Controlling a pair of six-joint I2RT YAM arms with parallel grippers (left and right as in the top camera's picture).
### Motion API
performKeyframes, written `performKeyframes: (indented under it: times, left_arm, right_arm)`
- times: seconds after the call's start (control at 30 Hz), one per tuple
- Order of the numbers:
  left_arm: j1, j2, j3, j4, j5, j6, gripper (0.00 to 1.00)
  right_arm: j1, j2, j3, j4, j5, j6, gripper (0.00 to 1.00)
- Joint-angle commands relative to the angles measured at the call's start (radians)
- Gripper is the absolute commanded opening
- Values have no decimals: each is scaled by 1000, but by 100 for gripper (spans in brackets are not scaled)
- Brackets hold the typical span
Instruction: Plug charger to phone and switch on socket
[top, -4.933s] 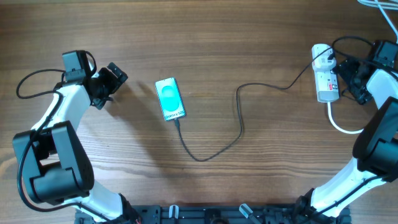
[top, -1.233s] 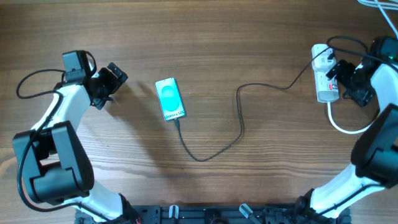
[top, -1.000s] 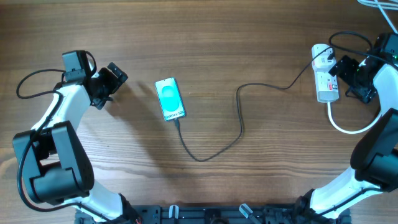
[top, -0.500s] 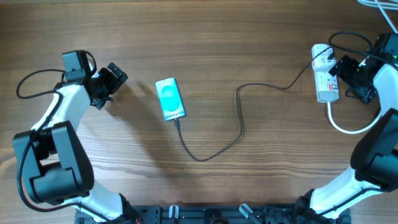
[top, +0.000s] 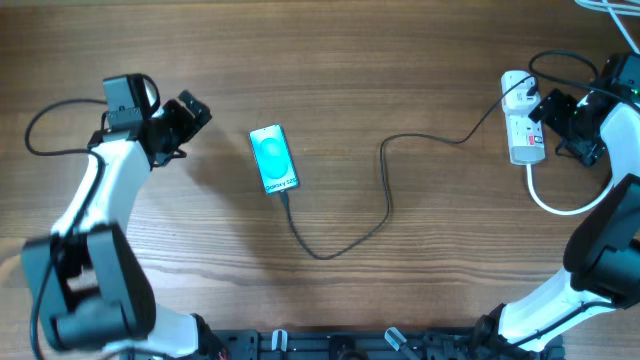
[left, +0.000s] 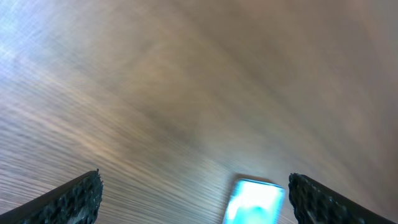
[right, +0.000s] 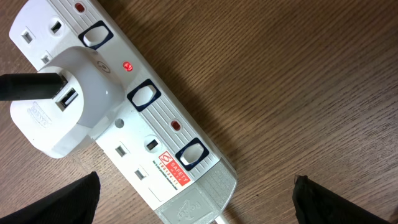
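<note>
The phone (top: 273, 158) lies screen-up left of the table's middle, its teal screen lit. It shows blurred in the left wrist view (left: 255, 202). The thin black charger cable (top: 386, 205) runs from the phone's near end in a loop to a white adapter (right: 62, 109) plugged into the socket strip (top: 522, 125). A small red light (right: 127, 65) glows beside that adapter on the socket (right: 149, 124). My left gripper (top: 192, 118) is open and empty, left of the phone (left: 199, 208). My right gripper (top: 550, 118) is open, just right of the socket and above its rounded end (right: 198, 214).
The socket's thick white cord (top: 545, 200) curves from its near end toward the right arm. White cables (top: 620, 25) hang at the far right corner. Wooden table surface (top: 420, 70) lies between phone and socket.
My left arm has shifted slightly up and to the right; its wrist view is motion-blurred. My right gripper rose and shifted a little about a second ago and has held still since.
</note>
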Motion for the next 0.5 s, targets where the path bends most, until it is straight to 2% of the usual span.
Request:
performKeyframes:
  times: [0.0,0.27,0.47]
  left_arm:
    - [-43,-161,14,3,-6,5,100]
    - [-57,-428,12,3,-6,5,100]
    - [-57,-524,12,3,-6,5,100]
  right_arm:
    - [0,-11,17,3,21,-18,100]
    - [0,-11,17,3,21,-18,100]
    - [0,-11,17,3,21,-17,100]
